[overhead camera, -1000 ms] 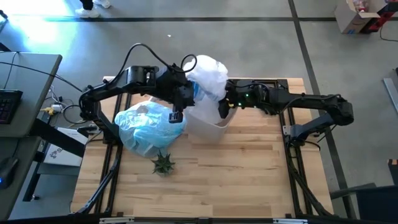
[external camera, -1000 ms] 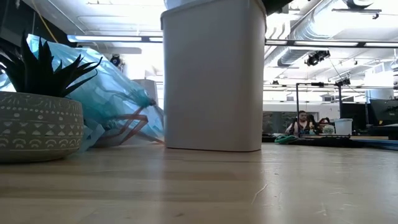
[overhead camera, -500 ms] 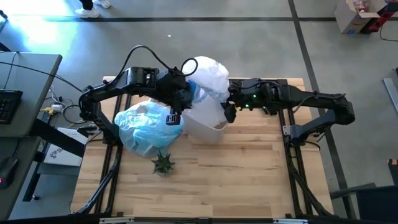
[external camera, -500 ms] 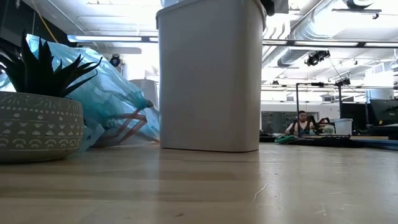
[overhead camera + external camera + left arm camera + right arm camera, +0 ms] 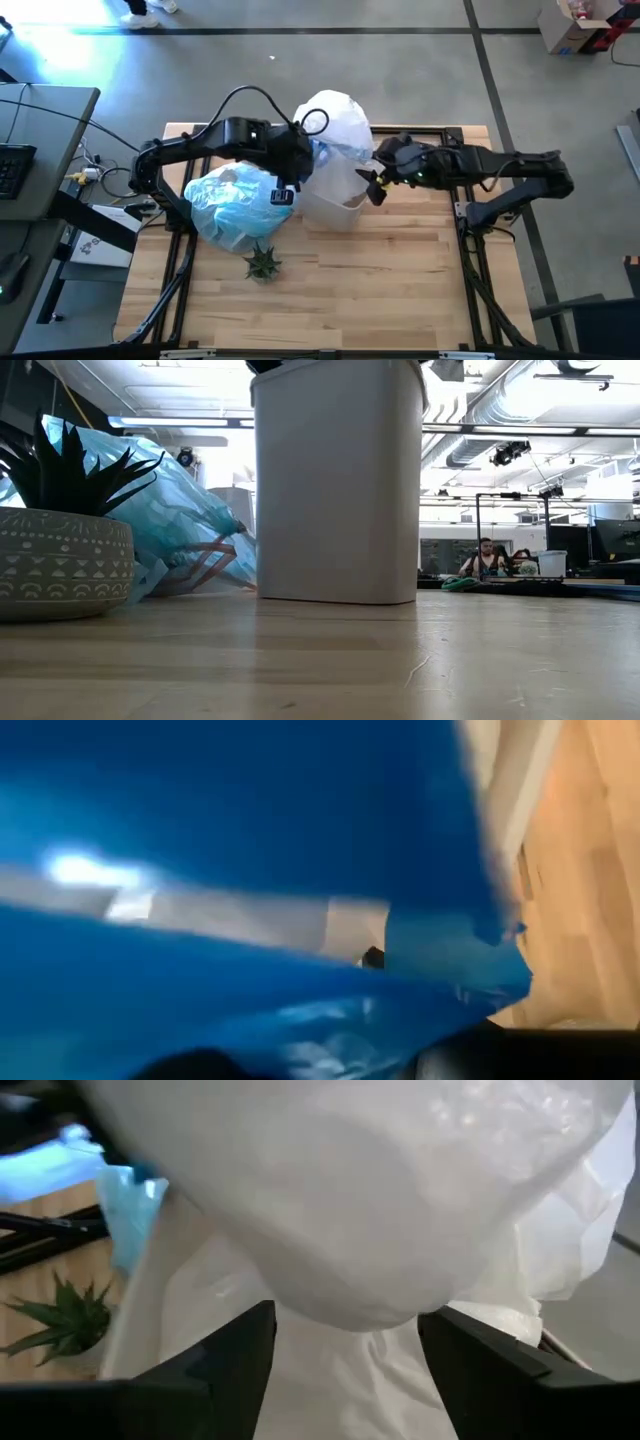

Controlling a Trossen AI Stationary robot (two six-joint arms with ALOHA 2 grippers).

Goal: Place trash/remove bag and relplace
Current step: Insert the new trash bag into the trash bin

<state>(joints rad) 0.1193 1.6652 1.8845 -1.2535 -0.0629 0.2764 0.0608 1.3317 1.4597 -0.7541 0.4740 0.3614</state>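
The white bin (image 5: 338,198) (image 5: 335,480) stands mid-table. A fresh pale translucent bag (image 5: 335,122) billows above its far side. My left gripper (image 5: 300,165) is at the bin's left rim, shut on this bag, whose blue plastic (image 5: 250,840) fills the left wrist view. My right gripper (image 5: 374,187) (image 5: 345,1355) hovers open at the bin's right rim, and the bag's bulge (image 5: 380,1230) hangs just ahead of its fingers. A full light-blue bag (image 5: 235,205) (image 5: 190,510) holding trash lies on the table left of the bin. My left gripper holds the fresh bag by its bluish edge (image 5: 320,152) beside the bin's left rim, reaching in slanting down from the table's left. The plastic itself hides the fingers in the wrist view. The bag stands puffed up above the bin, clear of the table.
A small spiky green plant in a grey pot (image 5: 263,263) (image 5: 60,545) stands near the full bag, toward the near edge. Bare wood lies along the table's near side and right half (image 5: 400,280). People sit far off in the room.
My right gripper has opened, risen and drawn back from inside the bin's rim toward the table's right. My left gripper has dipped a little with the bag's edge. The bin has slid slightly toward the table's left.
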